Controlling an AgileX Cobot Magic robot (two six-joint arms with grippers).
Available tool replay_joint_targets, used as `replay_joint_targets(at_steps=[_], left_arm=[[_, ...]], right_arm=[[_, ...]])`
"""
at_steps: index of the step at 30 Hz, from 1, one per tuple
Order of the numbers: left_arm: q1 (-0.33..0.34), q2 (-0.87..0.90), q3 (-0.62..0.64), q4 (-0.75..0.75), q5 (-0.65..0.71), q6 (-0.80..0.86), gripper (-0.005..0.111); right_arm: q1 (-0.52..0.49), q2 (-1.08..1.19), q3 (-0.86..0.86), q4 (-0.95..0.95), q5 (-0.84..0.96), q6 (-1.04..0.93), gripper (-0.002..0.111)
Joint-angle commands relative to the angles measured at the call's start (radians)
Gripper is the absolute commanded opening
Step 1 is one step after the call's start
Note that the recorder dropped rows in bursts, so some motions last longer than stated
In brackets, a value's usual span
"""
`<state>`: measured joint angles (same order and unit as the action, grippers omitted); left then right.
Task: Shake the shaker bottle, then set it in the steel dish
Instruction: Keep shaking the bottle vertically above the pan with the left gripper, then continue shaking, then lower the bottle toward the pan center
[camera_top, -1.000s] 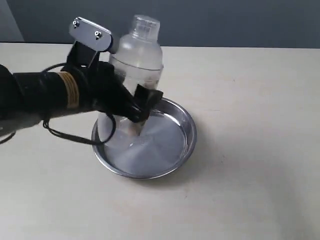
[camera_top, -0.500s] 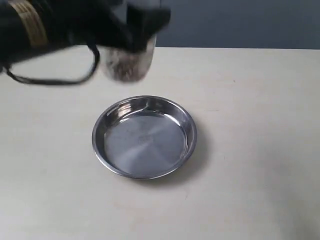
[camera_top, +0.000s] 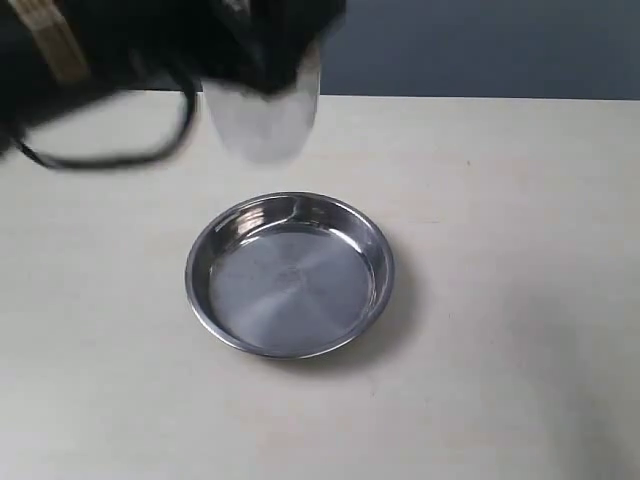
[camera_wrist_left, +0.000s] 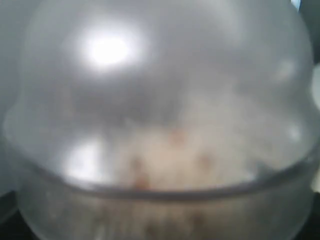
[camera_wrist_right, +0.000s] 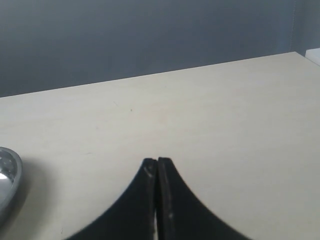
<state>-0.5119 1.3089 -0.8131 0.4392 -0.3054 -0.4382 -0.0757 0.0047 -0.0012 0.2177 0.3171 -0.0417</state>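
Observation:
The steel dish (camera_top: 289, 275) lies empty at the middle of the table. High above its far left rim, the lower body of the shaker bottle (camera_top: 260, 120) shows as a blur at the top of the exterior view; its top is cut off there. My left gripper (camera_top: 270, 45) is shut on the bottle. The left wrist view is filled by the bottle's frosted dome (camera_wrist_left: 160, 100), with brown bits (camera_wrist_left: 172, 150) blurred behind it. My right gripper (camera_wrist_right: 157, 161) is shut on nothing, off to the side over bare table, with the dish's rim (camera_wrist_right: 7, 175) at that view's edge.
A black cable (camera_top: 110, 155) loops down from the left arm above the table's far left. The beige table (camera_top: 500, 250) stretches bare to the right of the dish. A dark wall stands behind the table.
A second ago the bottle stood low over the dish in the left gripper. It has been lifted almost straight up, blurred with motion, and has shifted slightly since half a second ago.

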Motion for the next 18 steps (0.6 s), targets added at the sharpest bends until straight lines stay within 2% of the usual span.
replay_joint_targets(at_steps=[1,3,5,8,10,13,14,16,18], left_arm=[[0.002,-0.002,-0.001,0.009,0.14,0.004,0.0],[0.002,-0.08,-0.057,0.032,0.096,0.004,0.0],[0.002,-0.108,-0.043,-0.015,0.073,0.004,0.0],[-0.006,0.04,0.083,-0.061,0.006,0.004,0.0],[0.0,0.123,0.102,-0.138,-0.04,-0.046,0.0],[0.0,0.003,0.034,-0.015,-0.219,-0.066,0.0],[0.002,-0.036,-0.003,0.01,-0.224,-0.028,0.0],[0.002,-0.076,-0.056,0.004,-0.074,-0.001,0.0],[0.0,-0.019,-0.005,-0.007,0.032,-0.004,0.0]], right_arm=[[-0.003,-0.005,0.001,-0.002,-0.009,-0.002,-0.001],[-0.003,-0.005,0.001,-0.002,-0.009,-0.002,-0.001],[-0.003,-0.005,0.001,-0.002,-0.009,-0.002,-0.001],[-0.003,-0.005,0.001,0.001,-0.009,-0.002,-0.001],[-0.003,-0.005,0.001,0.001,-0.009,-0.002,-0.001],[-0.003,-0.005,0.001,0.001,-0.009,-0.002,-0.001],[-0.003,-0.005,0.001,0.001,-0.009,-0.002,-0.001],[-0.003,-0.005,0.001,0.001,-0.009,-0.002,-0.001],[-0.003,-0.005,0.001,0.001,-0.009,-0.002,-0.001]])
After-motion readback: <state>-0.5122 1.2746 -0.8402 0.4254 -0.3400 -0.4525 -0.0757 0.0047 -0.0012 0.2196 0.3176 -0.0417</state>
